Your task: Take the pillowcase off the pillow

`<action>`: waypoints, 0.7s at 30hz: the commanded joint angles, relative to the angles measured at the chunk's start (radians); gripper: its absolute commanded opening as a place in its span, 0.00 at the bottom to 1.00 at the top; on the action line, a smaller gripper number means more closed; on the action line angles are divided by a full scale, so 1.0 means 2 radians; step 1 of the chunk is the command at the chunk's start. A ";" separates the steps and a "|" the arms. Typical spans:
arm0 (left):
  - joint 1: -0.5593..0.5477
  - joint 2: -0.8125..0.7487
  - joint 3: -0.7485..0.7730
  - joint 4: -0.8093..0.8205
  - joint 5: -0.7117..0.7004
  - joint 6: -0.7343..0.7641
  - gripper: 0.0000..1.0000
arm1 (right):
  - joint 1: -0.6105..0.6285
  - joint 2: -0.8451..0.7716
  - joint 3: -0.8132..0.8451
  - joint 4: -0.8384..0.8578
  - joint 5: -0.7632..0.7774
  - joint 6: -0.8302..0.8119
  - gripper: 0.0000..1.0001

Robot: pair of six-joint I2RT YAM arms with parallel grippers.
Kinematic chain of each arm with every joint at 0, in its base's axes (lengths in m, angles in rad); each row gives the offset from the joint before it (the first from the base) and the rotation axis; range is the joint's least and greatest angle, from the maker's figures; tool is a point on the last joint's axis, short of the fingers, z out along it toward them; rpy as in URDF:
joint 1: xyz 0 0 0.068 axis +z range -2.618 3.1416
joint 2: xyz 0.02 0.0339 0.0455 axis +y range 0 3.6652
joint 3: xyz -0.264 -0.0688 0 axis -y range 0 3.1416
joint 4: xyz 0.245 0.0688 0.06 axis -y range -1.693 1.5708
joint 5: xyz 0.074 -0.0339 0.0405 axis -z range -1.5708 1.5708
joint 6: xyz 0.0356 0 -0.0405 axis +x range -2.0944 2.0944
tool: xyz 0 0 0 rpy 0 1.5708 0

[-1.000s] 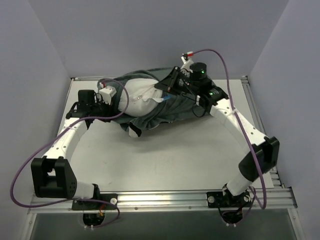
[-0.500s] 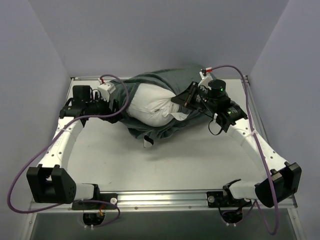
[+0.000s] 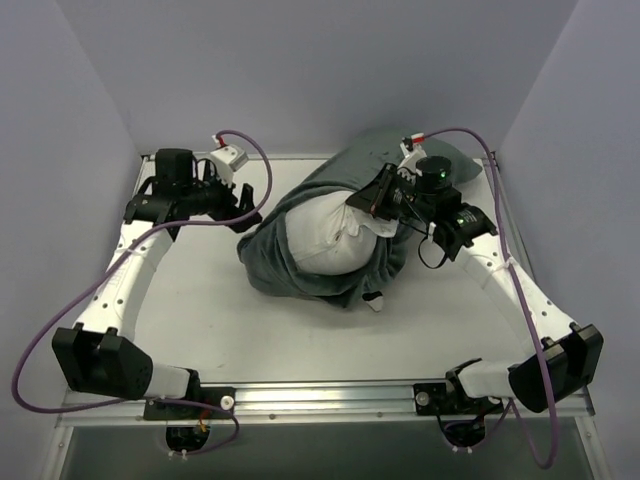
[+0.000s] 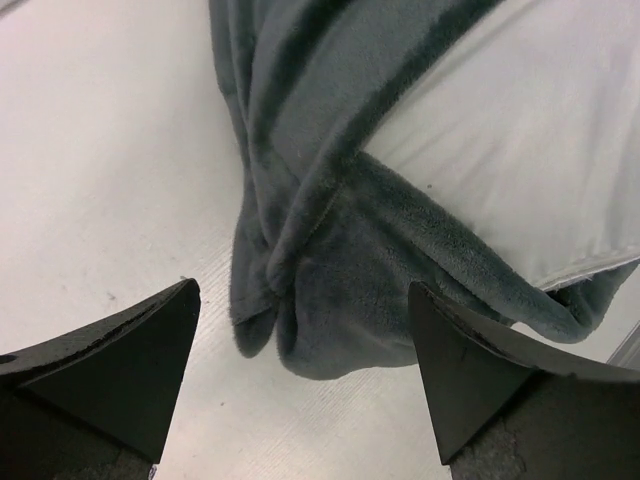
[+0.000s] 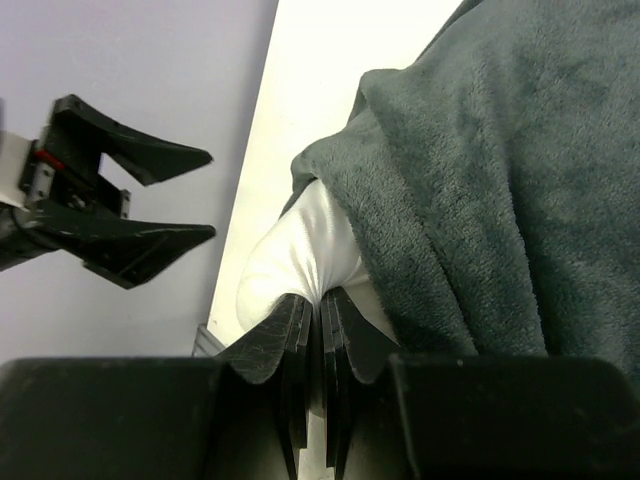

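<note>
Partway, not done. The pillow point(image 3: 325, 232) sits toward the far edge, right of centre, with its white top bared. The pillowcase point(image 3: 300, 278), grey face out, wraps the pillow's near side and the end by the far-right corner. The right gripper point(image 5: 321, 300) is pinched tight on white pillow fabric. The left gripper point(image 4: 300, 290) has its jaws spread, holds nothing, and hovers over the case's bunched left hem. Left to do, I'd say: the left takes the hem and peels the case clear while the right anchors the pillow.
</note>
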 commanded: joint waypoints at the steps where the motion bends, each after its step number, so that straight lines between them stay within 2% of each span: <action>1: -0.018 0.026 0.016 -0.007 0.002 0.003 0.94 | -0.005 -0.006 0.057 0.045 0.009 -0.007 0.00; 5: -0.029 0.020 -0.026 -0.015 0.057 0.036 0.94 | -0.007 -0.005 0.072 0.034 0.018 -0.027 0.00; 7: -0.040 -0.009 -0.076 0.006 0.071 0.049 0.94 | -0.013 -0.001 0.069 0.030 0.015 -0.033 0.00; 9: -0.057 -0.030 -0.121 0.046 0.052 0.062 0.94 | -0.019 0.000 0.058 0.016 0.011 -0.035 0.00; 11: -0.064 -0.026 -0.133 0.052 0.037 0.070 0.94 | -0.026 -0.004 0.038 0.021 0.007 -0.032 0.00; 13: -0.068 -0.004 -0.136 0.056 -0.007 0.078 0.99 | -0.029 -0.006 0.029 0.025 0.002 -0.029 0.00; 14: -0.069 0.006 -0.133 0.058 -0.019 0.079 0.80 | -0.030 -0.006 0.025 0.026 -0.006 -0.028 0.00; 15: -0.069 0.026 -0.127 0.057 -0.026 0.077 0.68 | -0.032 -0.006 0.024 0.027 -0.007 -0.027 0.00; 17: -0.070 0.041 -0.112 0.054 -0.027 0.072 0.50 | -0.034 -0.005 0.020 0.027 -0.009 -0.029 0.00; 18: -0.071 0.049 -0.110 0.053 -0.018 0.070 0.37 | -0.036 -0.005 0.019 0.027 -0.012 -0.030 0.00; 20: -0.078 0.054 -0.111 0.059 -0.003 0.068 0.21 | -0.038 -0.006 0.016 0.026 -0.017 -0.032 0.00; 21: -0.083 0.056 -0.113 0.064 -0.006 0.066 0.03 | -0.041 -0.007 0.016 0.020 -0.018 -0.035 0.00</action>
